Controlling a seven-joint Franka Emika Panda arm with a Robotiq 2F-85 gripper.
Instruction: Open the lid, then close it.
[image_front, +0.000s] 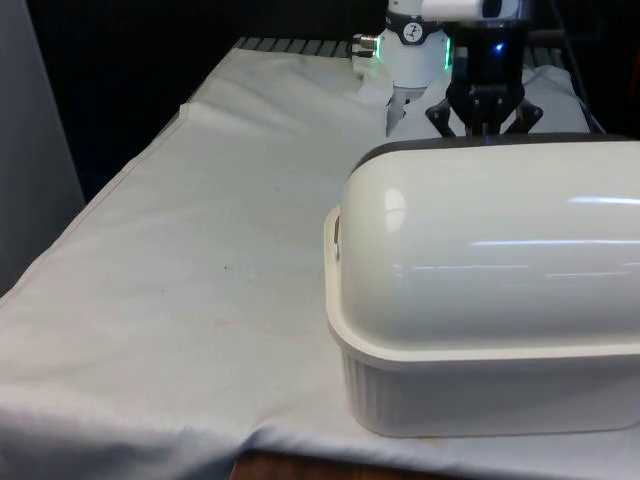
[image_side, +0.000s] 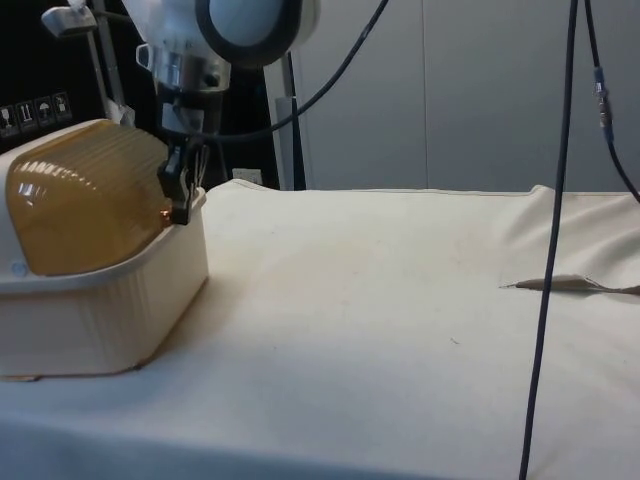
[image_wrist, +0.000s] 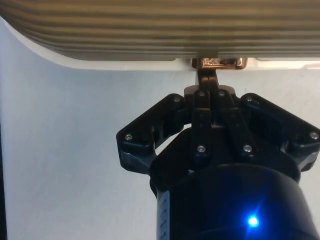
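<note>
Now bread box lid down; hand at copper handle.

Jaws closed, tips at the ribbed lid's copper handle.

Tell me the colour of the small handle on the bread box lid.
Copper-coloured and shiny; the handle shows best in the wrist view, at the lid edge.

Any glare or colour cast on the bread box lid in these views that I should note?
Front view: the box's back shell looks white, with bright streaks of glare along its curved top. Side view: the lid looks amber, with small highlights near its end. Wrist view: the gripper reaches a shiny copper handle that glints.
</note>
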